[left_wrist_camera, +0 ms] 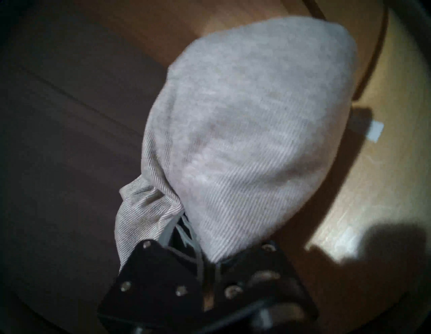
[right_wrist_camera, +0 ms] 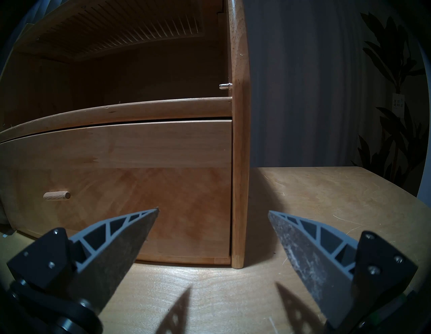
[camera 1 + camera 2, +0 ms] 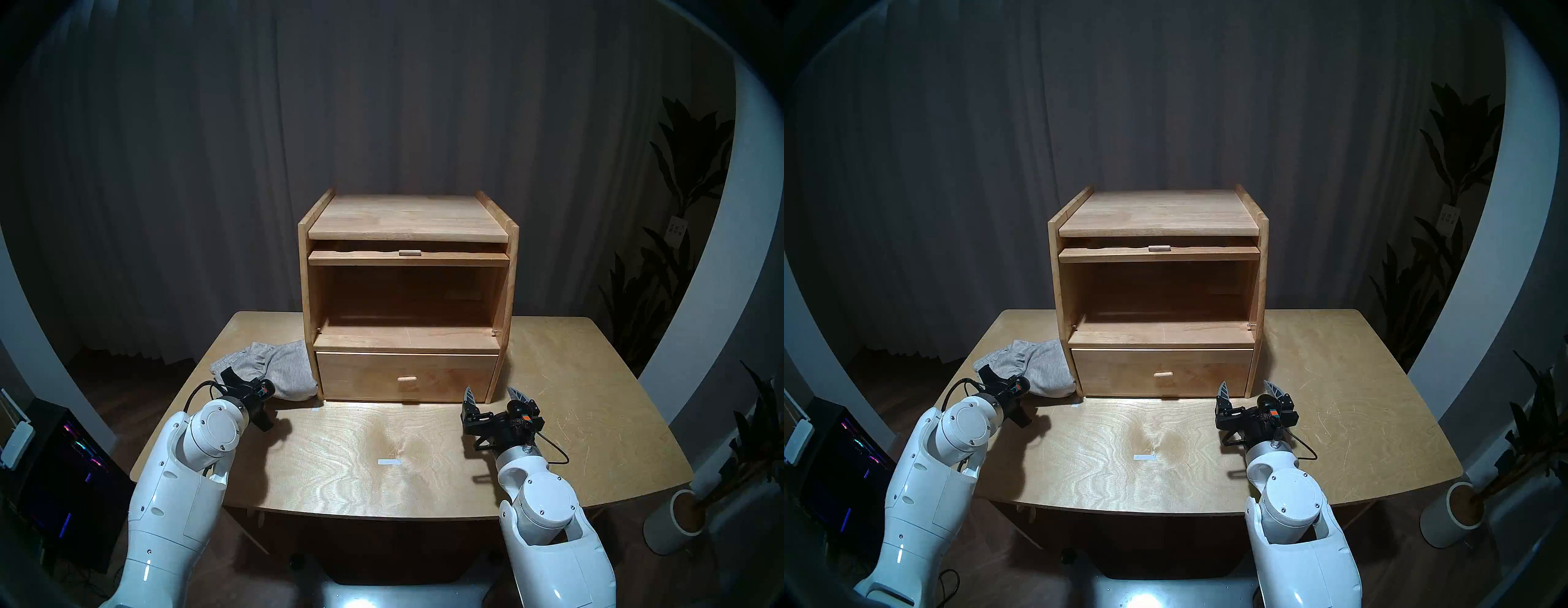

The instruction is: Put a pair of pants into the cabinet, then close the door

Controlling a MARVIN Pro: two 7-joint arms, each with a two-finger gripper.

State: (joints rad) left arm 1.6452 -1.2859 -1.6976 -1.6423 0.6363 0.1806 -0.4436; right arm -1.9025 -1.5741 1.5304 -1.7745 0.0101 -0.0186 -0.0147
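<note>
The pair of pants (image 3: 284, 365) is a crumpled light grey knit heap on the table, against the cabinet's left side. My left gripper (image 3: 252, 382) is shut on its near edge. The left wrist view shows cloth (image 1: 245, 128) bunched between the closed fingers. The cabinet (image 3: 407, 220) stands at the table's back, its upper compartment open and empty. The door (image 3: 409, 258) lies flat under the top, its peg handle (image 3: 409, 253) facing me. My right gripper (image 3: 494, 394) is open and empty, in front of the cabinet's lower right corner (image 2: 238, 233).
The plain drawer front (image 3: 407, 375) with its knob is shut. A white tape mark (image 3: 389, 462) lies mid-table (image 3: 572, 382). A potted plant (image 3: 679, 522) stands on the floor at the right, and a computer case (image 3: 63, 467) at the left. A curtain hangs behind.
</note>
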